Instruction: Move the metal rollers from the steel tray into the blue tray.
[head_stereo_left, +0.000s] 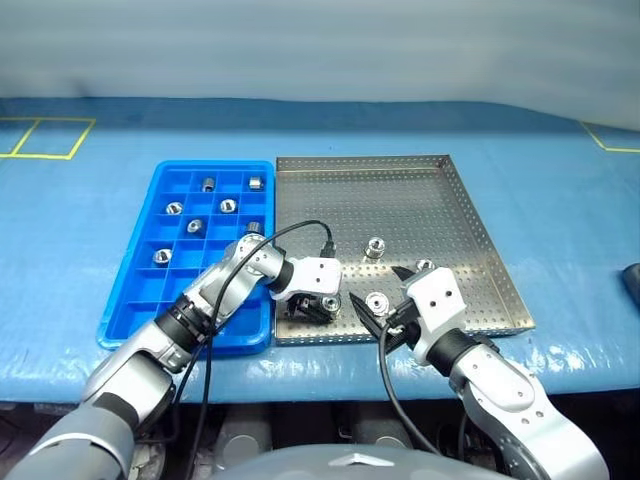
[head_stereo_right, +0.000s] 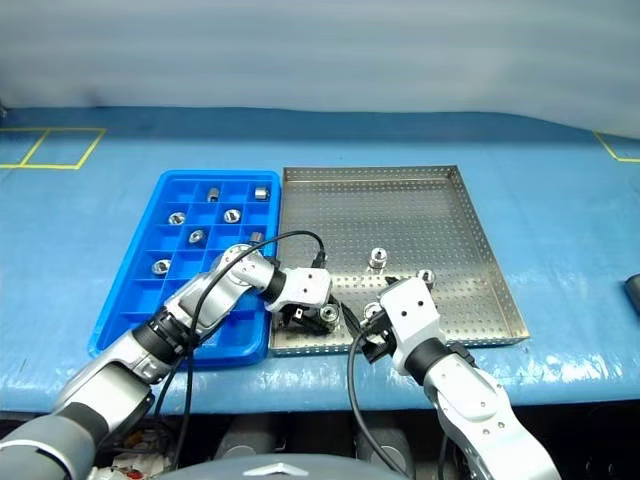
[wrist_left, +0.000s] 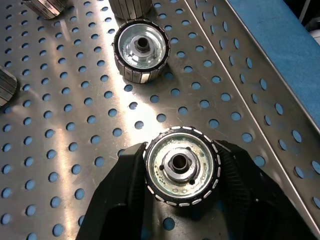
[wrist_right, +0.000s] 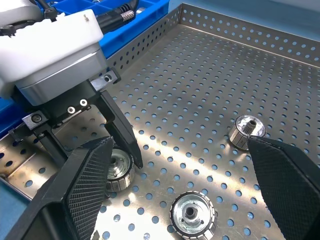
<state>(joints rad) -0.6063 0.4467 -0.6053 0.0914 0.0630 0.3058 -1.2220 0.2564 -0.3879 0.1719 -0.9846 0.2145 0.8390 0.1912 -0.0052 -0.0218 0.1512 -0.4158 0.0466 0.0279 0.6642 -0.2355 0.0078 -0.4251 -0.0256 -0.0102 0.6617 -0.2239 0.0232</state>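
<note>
The steel tray (head_stereo_left: 400, 200) lies right of the blue tray (head_stereo_left: 140, 305). Near the steel tray's front left corner, my left gripper (head_stereo_left: 322, 305) is closing on a metal roller (wrist_left: 181, 166), a black finger (wrist_left: 125, 195) on each side; the roller rests on the perforated floor. My right gripper (head_stereo_left: 383, 298) hovers open just to its right, fingers spread wide over another roller (wrist_right: 192, 215). Two more rollers (head_stereo_left: 375, 247) (head_stereo_left: 425, 266) stand farther back on the steel tray. Several rollers (head_stereo_left: 195, 226) sit in the blue tray's compartments.
Both trays rest on a blue table cover with yellow tape marks (head_stereo_left: 45, 138) at the far left. A dark object (head_stereo_left: 632, 280) lies at the right edge. A black cable (head_stereo_left: 290, 232) arcs over my left wrist.
</note>
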